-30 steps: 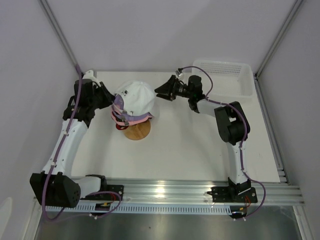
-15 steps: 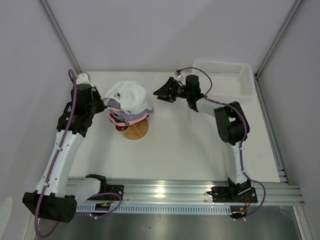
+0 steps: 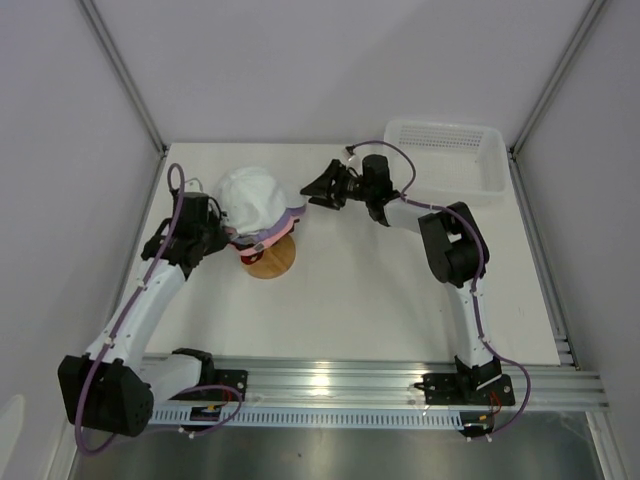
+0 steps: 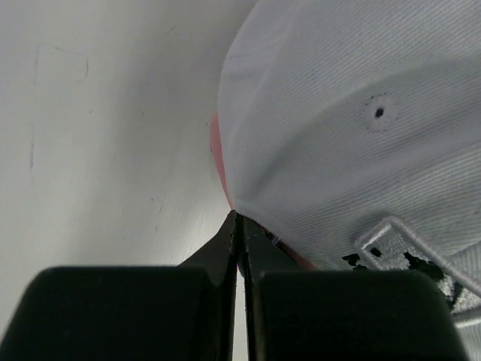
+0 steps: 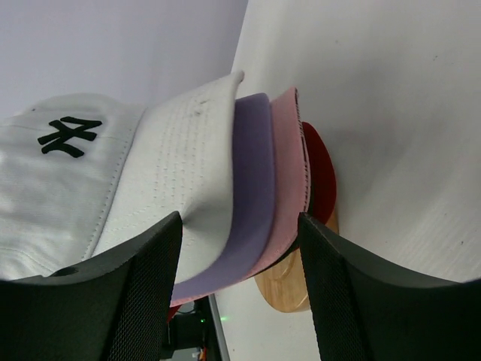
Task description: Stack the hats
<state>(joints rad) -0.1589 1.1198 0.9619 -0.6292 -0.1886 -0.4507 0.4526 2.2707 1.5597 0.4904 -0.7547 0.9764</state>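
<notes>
The hats (image 3: 255, 205) sit stacked on a round wooden stand (image 3: 272, 262) at the far left of the white table (image 3: 380, 300), flanked by both arms. The white cap (image 3: 250, 190), which carries a black embroidered logo (image 5: 68, 135), tops the pile. Its brim points toward the right arm, with the lavender brim (image 5: 252, 195), pink brim (image 5: 287, 173) and red brim (image 5: 322, 180) fanned out one under another below it. The left gripper (image 4: 238, 222) is on the pile's left side, at the back of the caps. Its fingers are pressed together, and their tips are at the lower edge of the white cap, where a sliver of pink shows. The frames do not settle whether any fabric is pinched between them. The right gripper (image 3: 310, 190) is just beside the brim ends on the pile's right, its jaws spread wide and holding nothing. In its wrist view the layered brims lie ahead of it, framed between the two fingers. Whether either finger touches a brim cannot be told. A white mesh basket (image 3: 440, 128) stands at the table's far right corner, well apart from the stack.
</notes>
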